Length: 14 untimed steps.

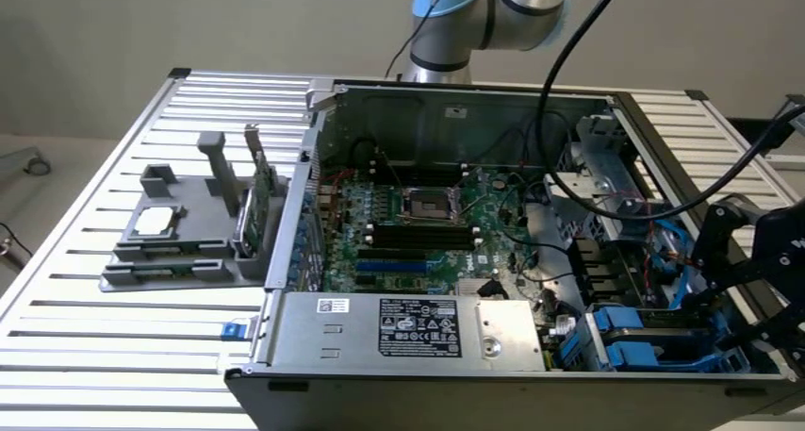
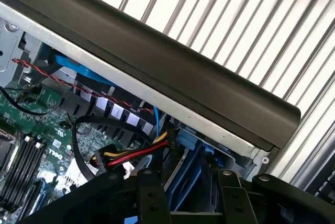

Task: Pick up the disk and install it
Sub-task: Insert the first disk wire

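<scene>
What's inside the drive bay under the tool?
I see blue carrier plastic, with red, yellow and black wires alongside. The tool covers the rest, so I cannot tell more.

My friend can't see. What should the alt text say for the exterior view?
An open computer case lies on a slatted metal table, its green motherboard showing. The robot's black gripper hangs at the exterior view's right, by blue drive carriers. At the exterior view's left, a grey holder carries a chip and a green card.
</scene>
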### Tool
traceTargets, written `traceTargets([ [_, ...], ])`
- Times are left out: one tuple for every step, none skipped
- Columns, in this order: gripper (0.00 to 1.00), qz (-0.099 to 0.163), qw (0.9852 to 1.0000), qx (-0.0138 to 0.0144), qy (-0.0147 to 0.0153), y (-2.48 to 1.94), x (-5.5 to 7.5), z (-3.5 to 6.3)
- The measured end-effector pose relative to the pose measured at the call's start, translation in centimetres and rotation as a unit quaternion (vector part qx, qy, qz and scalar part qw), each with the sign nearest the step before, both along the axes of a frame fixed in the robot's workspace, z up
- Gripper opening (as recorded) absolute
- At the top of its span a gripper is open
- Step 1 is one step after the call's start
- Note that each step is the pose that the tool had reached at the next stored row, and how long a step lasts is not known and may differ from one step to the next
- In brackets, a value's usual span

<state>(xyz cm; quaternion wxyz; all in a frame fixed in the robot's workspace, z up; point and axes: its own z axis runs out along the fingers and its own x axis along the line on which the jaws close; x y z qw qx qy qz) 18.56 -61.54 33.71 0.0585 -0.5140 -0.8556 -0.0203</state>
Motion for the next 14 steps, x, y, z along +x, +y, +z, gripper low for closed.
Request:
traceTargets([
  [0.43, 0.000, 1.0000, 0.0006, 0.0000, 0.00, -0.03, 0.01],
  [0.43, 0.000, 1.0000, 0.0011, 0.0000, -0.01, -0.07, 0.02],
  [0.43, -0.001, 1.0000, 0.0016, 0.0000, -0.01, -0.11, 0.02],
  [0.43, -0.001, 1.0000, 0.0021, 0.0000, -0.02, -0.15, 0.02],
  [0.43, -0.001, 1.0000, 0.0024, 0.0000, -0.02, -0.18, 0.02],
  [0.43, -0.002, 1.0000, 0.0025, 0.0000, -0.02, -0.22, 0.03],
  [0.43, -0.002, 1.0000, 0.0027, 0.0000, -0.02, -0.25, 0.05],
  [0.43, -0.003, 1.0000, 0.0029, 0.0000, -0.02, -0.27, 0.06],
  [0.43, -0.003, 1.0000, 0.0031, 0.0000, -0.02, -0.30, 0.07],
  [0.43, -0.003, 1.0000, 0.0033, 0.0000, -0.02, -0.31, 0.08],
  [0.43, -0.004, 1.0000, 0.0034, 0.0000, -0.02, -0.33, 0.09],
  [0.43, -0.004, 1.0000, 0.0036, 0.0000, -0.02, -0.35, 0.10],
  [0.43, -0.004, 1.0000, 0.0036, 0.0000, -0.02, -0.36, 0.11],
  [0.41, -0.005, 1.0000, 0.0037, 0.0000, -0.02, -0.38, 0.12],
])
